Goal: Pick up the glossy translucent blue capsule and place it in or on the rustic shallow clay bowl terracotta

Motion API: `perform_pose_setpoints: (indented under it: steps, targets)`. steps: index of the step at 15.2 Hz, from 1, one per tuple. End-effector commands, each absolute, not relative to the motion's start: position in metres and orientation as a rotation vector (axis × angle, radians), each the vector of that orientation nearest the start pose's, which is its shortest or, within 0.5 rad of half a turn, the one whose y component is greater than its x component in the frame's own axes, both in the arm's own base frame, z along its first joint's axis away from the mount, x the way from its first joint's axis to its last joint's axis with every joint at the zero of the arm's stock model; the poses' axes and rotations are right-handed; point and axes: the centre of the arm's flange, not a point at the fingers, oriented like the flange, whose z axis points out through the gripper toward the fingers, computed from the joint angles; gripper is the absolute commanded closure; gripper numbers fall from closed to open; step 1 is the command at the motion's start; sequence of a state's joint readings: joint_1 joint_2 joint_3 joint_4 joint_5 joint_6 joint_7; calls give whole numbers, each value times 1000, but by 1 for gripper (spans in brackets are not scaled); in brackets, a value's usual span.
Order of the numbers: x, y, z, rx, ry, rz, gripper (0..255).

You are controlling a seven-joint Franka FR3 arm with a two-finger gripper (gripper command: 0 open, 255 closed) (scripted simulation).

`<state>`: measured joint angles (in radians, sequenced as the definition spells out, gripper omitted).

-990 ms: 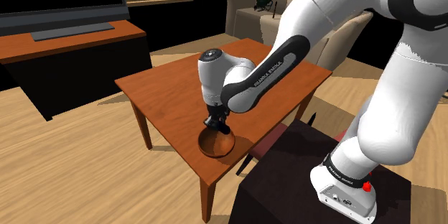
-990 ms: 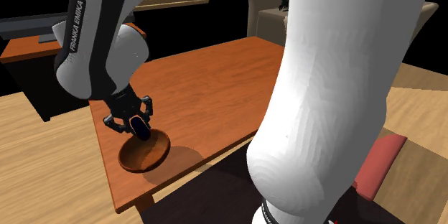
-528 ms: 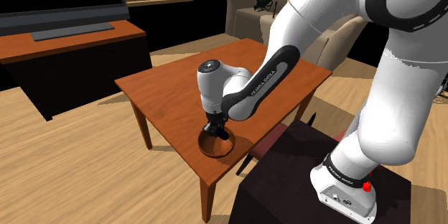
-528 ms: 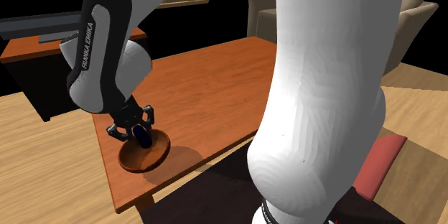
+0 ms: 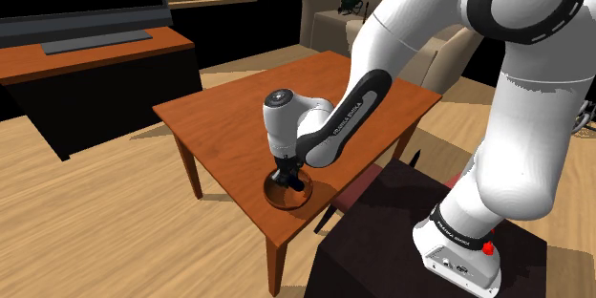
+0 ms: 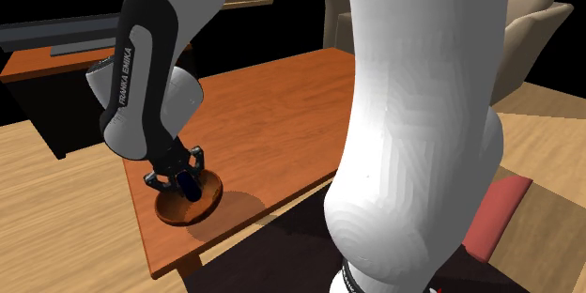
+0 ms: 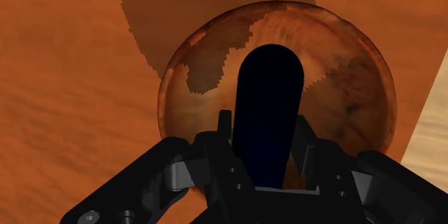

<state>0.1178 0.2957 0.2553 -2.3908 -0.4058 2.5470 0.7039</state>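
Note:
A shallow reddish-brown bowl (image 5: 284,197) (image 6: 178,210) sits near the front edge of the wooden table (image 5: 220,119). My gripper (image 5: 289,180) (image 6: 191,186) (image 7: 264,122) hangs low over the bowl's inside, shut on a dark blue capsule (image 6: 193,188) (image 7: 267,93). The capsule stands upright between the black fingers (image 7: 225,123), its rounded tip pointing down at the mottled bowl floor (image 7: 344,79). Whether the tip touches the bowl I cannot tell.
The table's front edge and corner (image 6: 164,268) lie close to the bowl. A dark TV bench with a screen (image 5: 76,5) stands at the back left, a beige armchair (image 5: 329,10) behind the table. A red chair seat stands above the wooden floor beside the stand (image 5: 401,239).
The gripper has gone down with the capsule, from above the bowl's rim to low inside it. The forearm has swung lower and more upright.

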Motion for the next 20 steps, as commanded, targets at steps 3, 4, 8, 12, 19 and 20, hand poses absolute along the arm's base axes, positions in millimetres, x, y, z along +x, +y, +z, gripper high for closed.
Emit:
perform_pose_setpoints:
  steps: [3,4,8,12,19,20]
  targets:
    - [449,187,189,-3313,-23,53,255]
    - [449,187,189,-3313,-23,53,0]
    - [449,187,189,-3313,-23,53,0]
    - [451,194,228,-3313,-23,53,0]
    - [451,196,238,-3313,-23,53,0]
    - [451,196,238,-3313,-23,53,0]
